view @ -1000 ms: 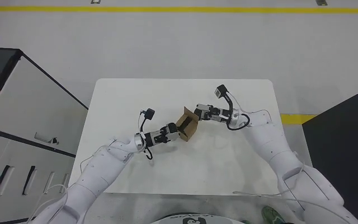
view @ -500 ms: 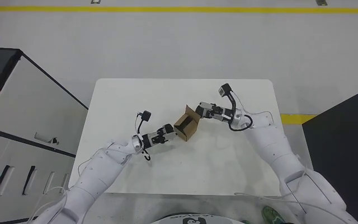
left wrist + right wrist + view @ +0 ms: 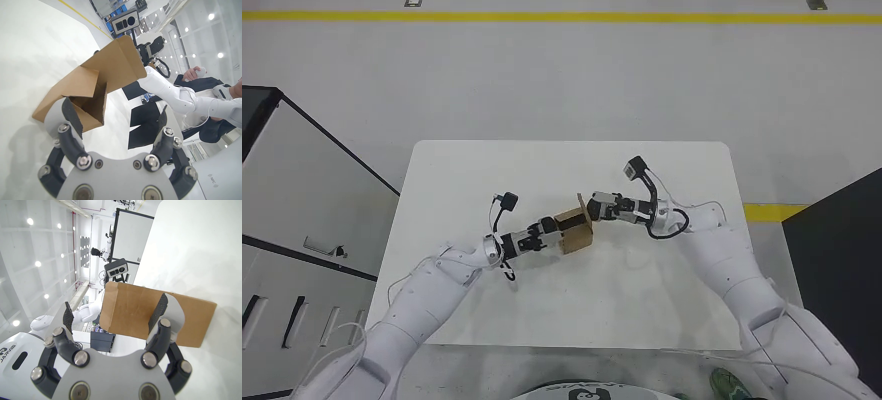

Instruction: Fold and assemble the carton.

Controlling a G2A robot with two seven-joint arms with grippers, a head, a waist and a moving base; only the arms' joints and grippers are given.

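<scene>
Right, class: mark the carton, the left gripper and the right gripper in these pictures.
carton (image 3: 122, 62), left wrist view, on its open flap.
left gripper (image 3: 115, 106), left wrist view, midway between its fingertips.
right gripper (image 3: 115, 299), right wrist view, midway between its fingertips.

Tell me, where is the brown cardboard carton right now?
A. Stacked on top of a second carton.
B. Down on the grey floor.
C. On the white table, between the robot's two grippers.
C: the brown cardboard carton sits on the white table, with the left gripper at one side and the right gripper at the other.
</scene>
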